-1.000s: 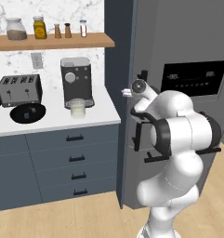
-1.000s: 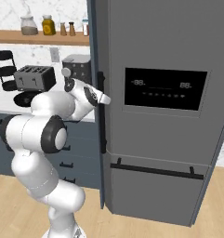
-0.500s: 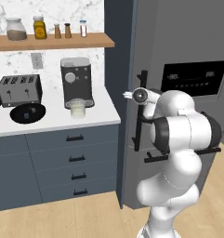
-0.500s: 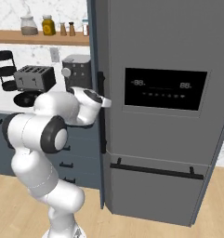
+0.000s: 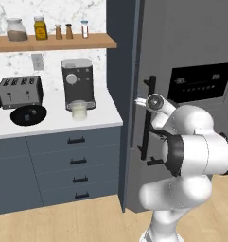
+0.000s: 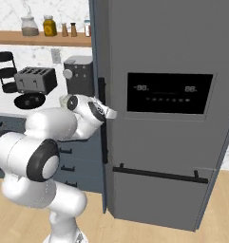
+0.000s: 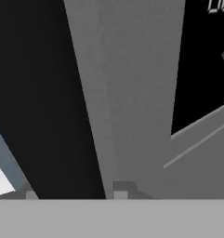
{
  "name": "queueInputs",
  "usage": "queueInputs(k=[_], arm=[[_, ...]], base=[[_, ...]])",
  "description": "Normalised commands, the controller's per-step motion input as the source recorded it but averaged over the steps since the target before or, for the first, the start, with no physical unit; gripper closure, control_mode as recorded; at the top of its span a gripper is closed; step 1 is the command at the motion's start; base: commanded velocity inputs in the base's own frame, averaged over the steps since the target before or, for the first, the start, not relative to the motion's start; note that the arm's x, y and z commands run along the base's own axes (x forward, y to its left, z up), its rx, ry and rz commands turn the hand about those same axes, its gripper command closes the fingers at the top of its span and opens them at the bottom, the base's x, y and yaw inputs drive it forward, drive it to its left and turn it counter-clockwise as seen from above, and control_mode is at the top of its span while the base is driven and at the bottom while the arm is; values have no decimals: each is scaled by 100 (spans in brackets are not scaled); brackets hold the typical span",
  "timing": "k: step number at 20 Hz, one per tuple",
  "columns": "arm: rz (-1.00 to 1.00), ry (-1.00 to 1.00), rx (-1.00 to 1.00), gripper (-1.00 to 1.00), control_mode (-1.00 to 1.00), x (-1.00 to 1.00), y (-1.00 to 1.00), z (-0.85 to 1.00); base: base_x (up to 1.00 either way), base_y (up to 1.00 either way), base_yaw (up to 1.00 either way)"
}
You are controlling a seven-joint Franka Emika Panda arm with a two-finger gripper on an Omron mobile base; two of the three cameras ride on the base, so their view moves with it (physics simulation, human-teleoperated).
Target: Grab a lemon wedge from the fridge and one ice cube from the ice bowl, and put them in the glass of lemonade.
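The tall dark grey fridge (image 5: 191, 47) (image 6: 158, 47) stands with its door only slightly ajar, so the lemon wedge is hidden. My gripper (image 5: 146, 102) (image 6: 107, 114) is at the black vertical bar handle (image 5: 150, 127) (image 6: 103, 137) on the upper door. In the hand view the handle (image 7: 43, 93) runs between the two fingertips (image 7: 121, 190), with the gripper (image 7: 76, 194) shut on it. The black ice bowl (image 5: 28, 115) (image 6: 29, 100) sits on the counter by the toaster; a small ice cube can be seen in it. The glass of lemonade (image 5: 79, 109) stands under the coffee machine.
A toaster (image 5: 19, 91) and a coffee machine (image 5: 78, 81) stand on the white counter (image 5: 58, 125) left of the fridge. Jars line the wooden shelf (image 5: 54, 42) above. A black tiered rack (image 6: 5, 71) is at the far left. Grey drawers (image 5: 63, 160) run below the counter.
The hand has moved in onto the fridge's bar handle and its fingers have closed around it. The fridge door has started to open a little.
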Motion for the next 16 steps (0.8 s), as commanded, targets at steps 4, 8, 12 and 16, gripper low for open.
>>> queueInputs(k=[4,8,12,16], arm=[[-13,27,10,100,-100,-100,-79,0],[-14,28,11,100,-100,-100,-87,2],[-13,31,11,100,-100,-100,-85,3],[-12,35,11,100,-100,-100,-85,6]], base=[[0,0,0],[0,0,0],[0,0,0],[0,0,0]])
